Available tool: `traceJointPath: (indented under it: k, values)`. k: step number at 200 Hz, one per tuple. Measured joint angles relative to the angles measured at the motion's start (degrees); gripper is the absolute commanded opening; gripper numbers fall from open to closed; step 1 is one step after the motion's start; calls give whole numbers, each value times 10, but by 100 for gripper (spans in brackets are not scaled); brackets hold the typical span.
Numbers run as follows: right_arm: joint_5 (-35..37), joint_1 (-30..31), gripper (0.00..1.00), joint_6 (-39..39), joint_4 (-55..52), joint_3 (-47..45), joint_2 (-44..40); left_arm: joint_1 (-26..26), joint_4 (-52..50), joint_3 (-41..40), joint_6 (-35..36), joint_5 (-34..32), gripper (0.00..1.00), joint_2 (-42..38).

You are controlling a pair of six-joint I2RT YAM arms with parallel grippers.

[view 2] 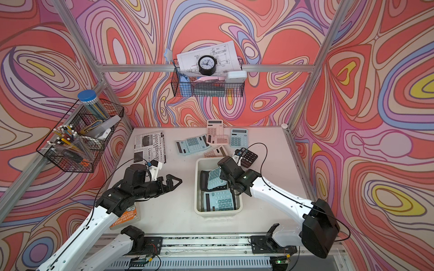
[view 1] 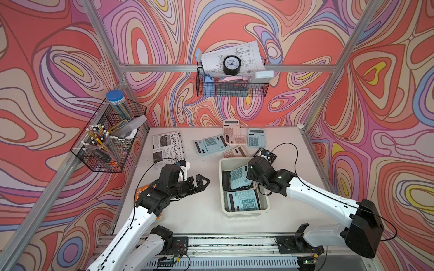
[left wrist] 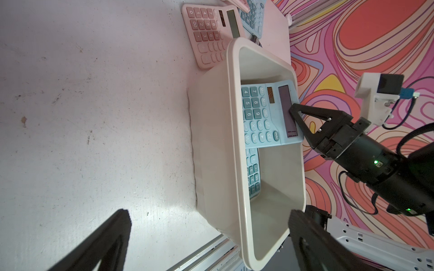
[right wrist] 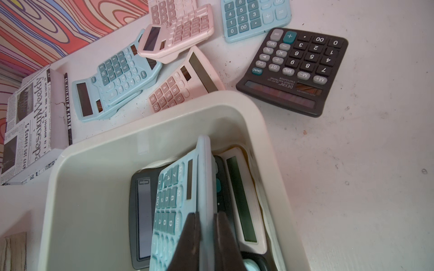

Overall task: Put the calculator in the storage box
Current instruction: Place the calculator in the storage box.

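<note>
The cream-white storage box (view 1: 220, 164) (view 2: 196, 164) stands mid-table. My right gripper (right wrist: 207, 215) is shut on the display edge of a light blue calculator (view 1: 238, 177) (right wrist: 173, 201), held tilted inside the box's far half. The left wrist view shows the same grip, with the calculator (left wrist: 260, 117) reaching above the box rim (left wrist: 234, 140). Under it lie a black calculator (right wrist: 141, 211) and a white one (right wrist: 242, 199). Another blue calculator (view 1: 244, 200) lies flat in the near half. My left gripper (view 1: 203, 181) (left wrist: 209, 212) hangs open and empty, left of the box.
Loose calculators lie behind the box: pink (view 1: 231, 129), blue (view 1: 256, 138), blue (view 1: 210, 143), pink (view 1: 234, 152), black (view 1: 265, 153). A newspaper-print book (view 1: 167, 146) lies at the back left, an orange book (view 2: 125, 215) under the left arm. Black wire baskets (view 1: 108, 138) (view 1: 231, 86) hang on the walls.
</note>
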Motion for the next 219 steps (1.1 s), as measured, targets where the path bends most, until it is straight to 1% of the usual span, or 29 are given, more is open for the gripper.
traceJointPath:
  k: [5, 31, 93, 125, 148, 161, 181, 207, 219]
  values:
    - [2, 0, 5, 0, 1, 0, 3, 0, 0, 0, 0, 0, 99, 0]
    - [12, 0, 14, 6, 10, 0, 21, 0, 0, 0, 0, 0, 99, 0]
    - [36, 0, 25, 3, 7, 6, 30, 0, 0, 0, 0, 0, 99, -10]
    - [46, 0, 28, -9, -2, 30, 30, 0, -1, 0, -7, 0, 99, -11]
    - [46, 0, 40, -21, -12, 49, 30, 0, -4, 0, -10, 7, 99, -10]
    - [44, 0, 43, -30, -23, 64, 30, 0, -6, 0, -13, 19, 99, -9]
    - [37, 0, 60, -46, -42, 85, 24, 0, -8, 0, -19, 40, 98, -5]
    - [18, 0, 88, -78, -66, 95, -5, 0, -16, 0, -26, 66, 98, 2]
    - [9, 0, 96, -93, -80, 100, -20, 0, -23, 0, -27, 73, 99, 2]
